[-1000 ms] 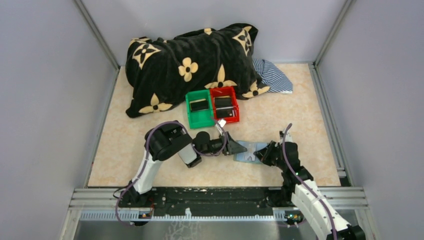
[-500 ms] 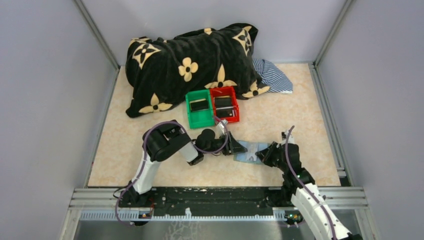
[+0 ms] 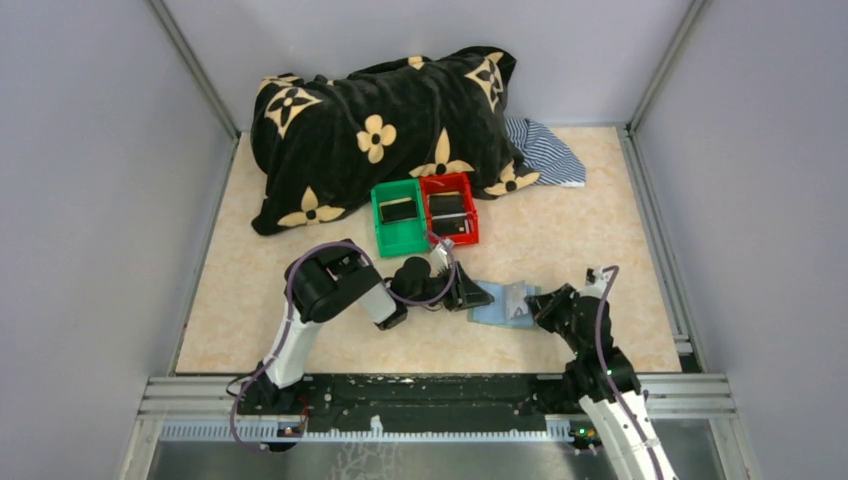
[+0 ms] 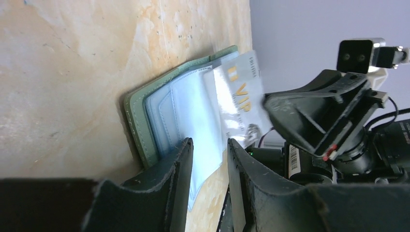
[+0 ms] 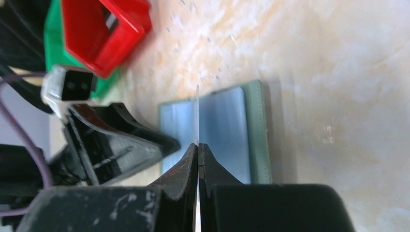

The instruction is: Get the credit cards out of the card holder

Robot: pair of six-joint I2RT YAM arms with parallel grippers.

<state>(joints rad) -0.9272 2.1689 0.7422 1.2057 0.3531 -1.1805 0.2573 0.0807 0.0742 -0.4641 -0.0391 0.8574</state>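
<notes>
Right gripper [image 5: 198,145] clamped shut on a pale card [image 5: 197,113], seen edge-on from its own wrist camera; from the left wrist the same card showed gold VIP lettering, one end pinched in the black fingers, the other end over the far panel of the card holder [image 4: 145,113]; could not tell whether that end was clear of its slot; left gripper [image 4: 210,142] part-way open, fingertips down at the near end of the holder with the pale blue inner leaf showing in the gap, nothing plainly gripped; holder lay open on the bench [image 4: 72,72], blue-grey inside up, green rim showing round it, between the two grippers; green bin [image 3: 398,243] and red bin [image 3: 468,238] stood side by side, touching, just behind the holder and nearer the left arm; a dark card [image 3: 397,210] lay in the green bin, dark cards [image 3: 447,208] in the red; behind the bins a black blanket with tan flowers [image 3: 380,110] was heaped at the back wall; striped cloth [image 3: 545,150] stuck out at its right end.
</notes>
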